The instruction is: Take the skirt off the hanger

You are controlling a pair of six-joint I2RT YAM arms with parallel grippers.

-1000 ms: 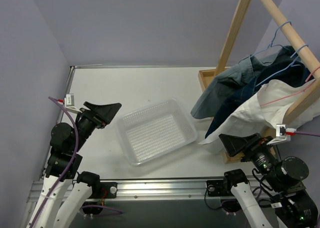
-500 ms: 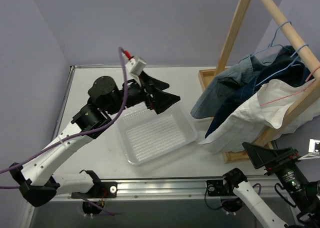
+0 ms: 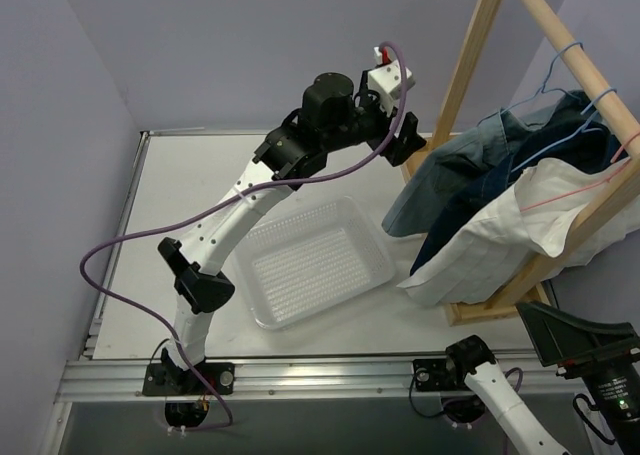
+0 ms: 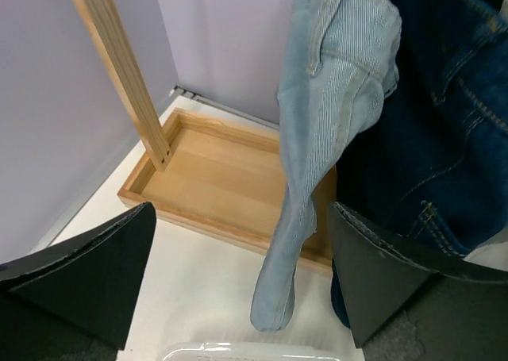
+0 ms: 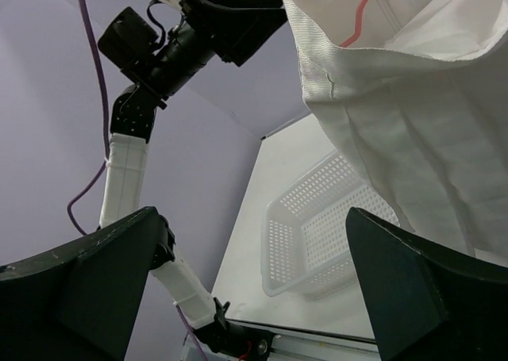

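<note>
Left pincer (image 4: 238, 278) apart near pale denim (image 4: 333, 99), right pincer (image 5: 254, 286) apart below white cloth (image 5: 413, 123), perhaps the skirt

White skirt (image 3: 530, 225), pale-blue striped garment (image 4: 337, 83), dark-blue denim (image 4: 444, 115), white basket (image 3: 255, 305).

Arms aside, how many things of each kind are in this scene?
Garments: 3 (pale denim, dark denim, white skirt)
Hangers: 3 (blue hanger, second blue hanger, pink hanger)
Basket: 1
Wooden rack: 1
Total: 8
</note>
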